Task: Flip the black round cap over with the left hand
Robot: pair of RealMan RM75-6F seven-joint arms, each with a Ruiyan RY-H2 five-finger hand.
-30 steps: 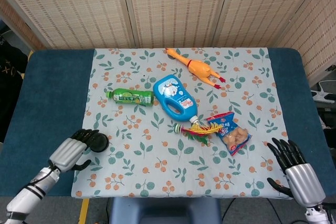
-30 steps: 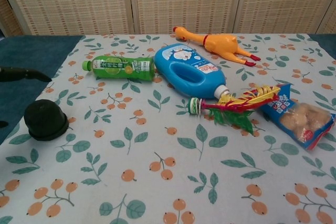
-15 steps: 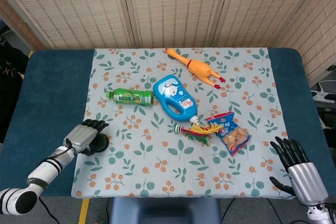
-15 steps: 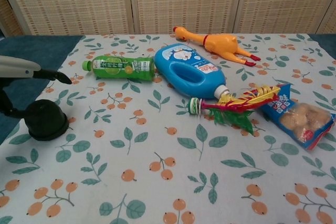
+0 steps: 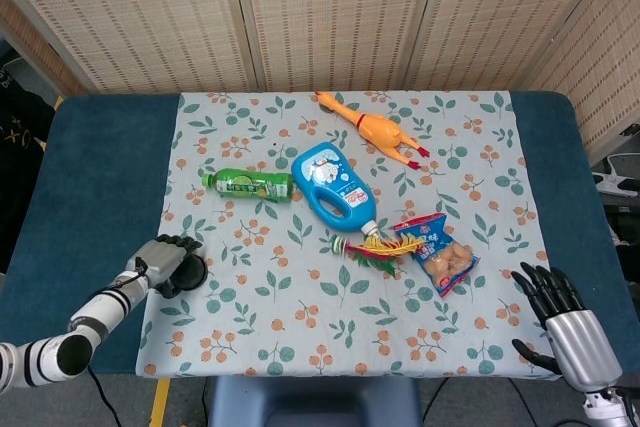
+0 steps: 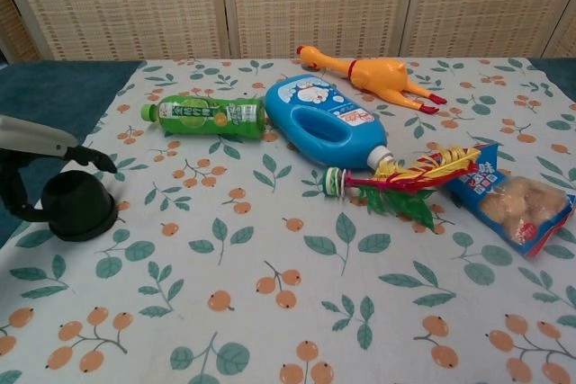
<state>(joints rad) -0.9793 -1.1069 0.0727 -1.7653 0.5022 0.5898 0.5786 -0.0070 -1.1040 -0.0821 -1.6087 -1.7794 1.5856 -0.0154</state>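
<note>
The black round cap (image 6: 79, 207) rests dome-up on the floral cloth near its left edge, and also shows as the cap (image 5: 193, 274) in the head view. My left hand (image 5: 165, 261) arches over the cap from the left. In the chest view the left hand (image 6: 36, 155) has fingers (image 6: 97, 158) curved just above the cap's top, with the thumb down beside its left rim. A gap still shows between fingers and cap. My right hand (image 5: 565, 322) hovers at the table's front right corner, fingers spread, holding nothing.
A green bottle (image 5: 250, 185), a blue detergent bottle (image 5: 335, 183), an orange rubber chicken (image 5: 375, 132), a feathered shuttlecock (image 5: 375, 247) and a snack bag (image 5: 440, 252) lie across the cloth's middle and right. The blue table (image 5: 95, 197) shows bare to the left of the cap.
My left hand has drawn in and lowered, its fingers curling down closer around the cap. The cap has not moved. The right hand has stayed almost still.
</note>
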